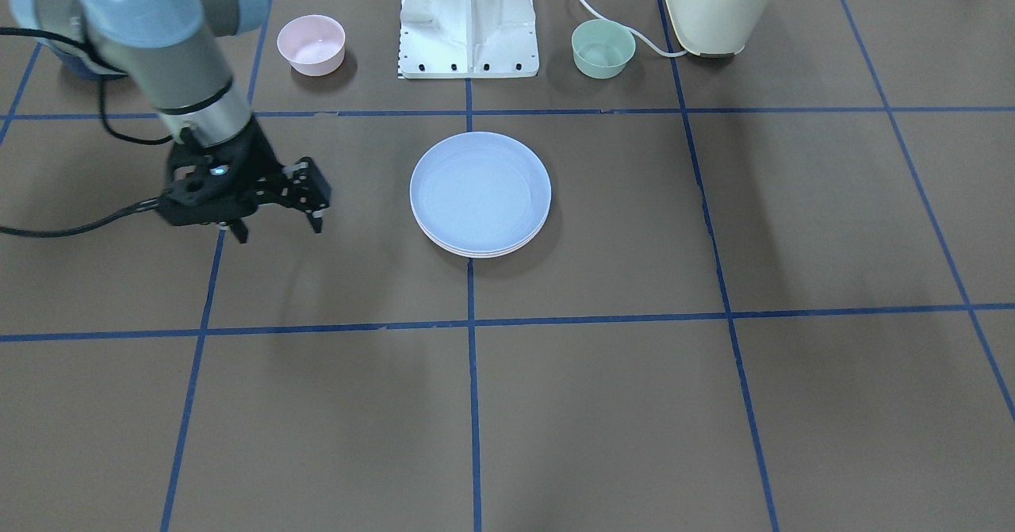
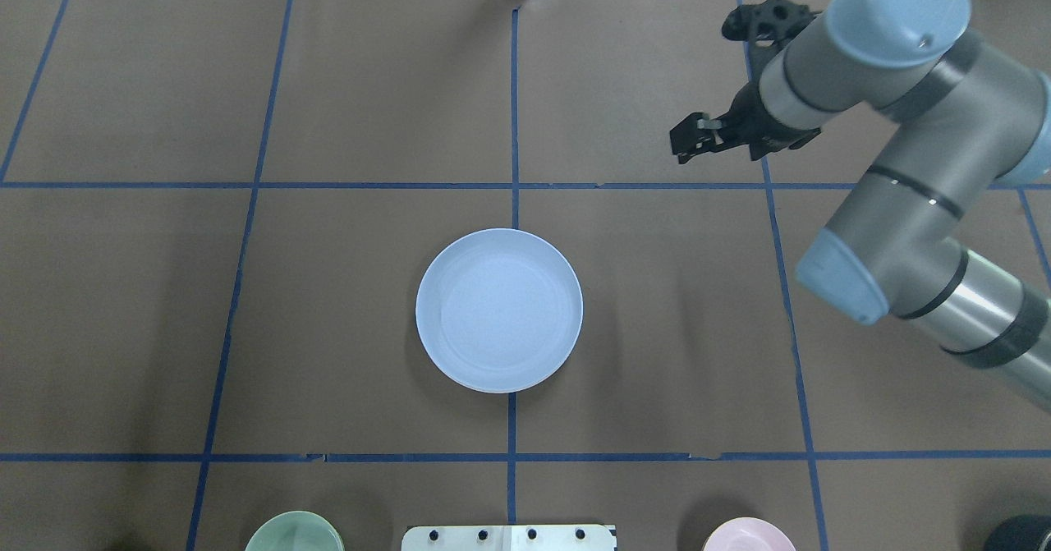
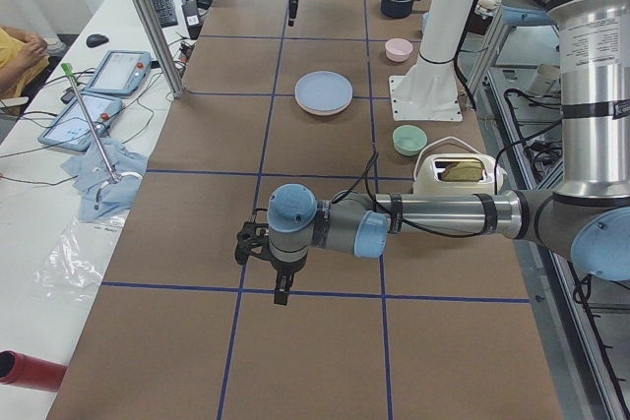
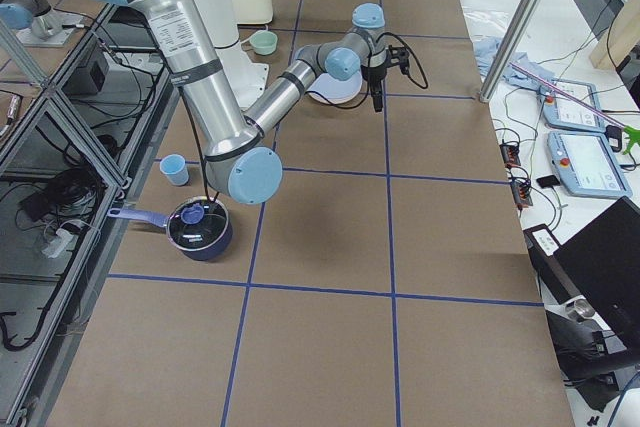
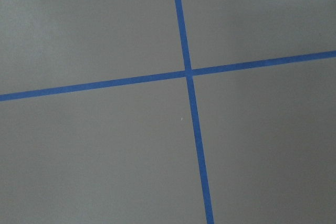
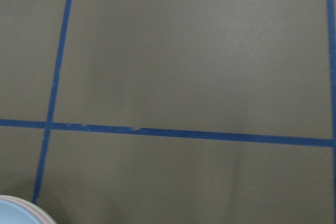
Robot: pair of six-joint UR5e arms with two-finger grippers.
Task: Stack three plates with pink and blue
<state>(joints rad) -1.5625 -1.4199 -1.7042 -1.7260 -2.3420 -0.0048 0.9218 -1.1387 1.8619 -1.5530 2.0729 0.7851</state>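
The light blue plate (image 1: 480, 191) lies on top of a stack at the table's centre, also in the overhead view (image 2: 499, 309). Two more plate rims (image 1: 485, 251) show under it. The right wrist view shows the blue plate's edge (image 6: 13, 208) with a pale pink rim (image 6: 38, 214) beneath; the cream plate's colour is unclear. My right gripper (image 1: 277, 229) is open and empty, hovering above the table well off to the side of the stack, also seen from overhead (image 2: 688, 144). My left gripper (image 3: 281, 290) shows only in the exterior left view, far from the plates; it is open.
A small pink bowl (image 1: 311, 43), the white robot base (image 1: 468, 21), a green bowl (image 1: 603, 47) and a cream toaster (image 1: 718, 5) line the robot's side. A dark pot (image 4: 200, 227) and a blue cup (image 4: 174, 168) sit near the right end.
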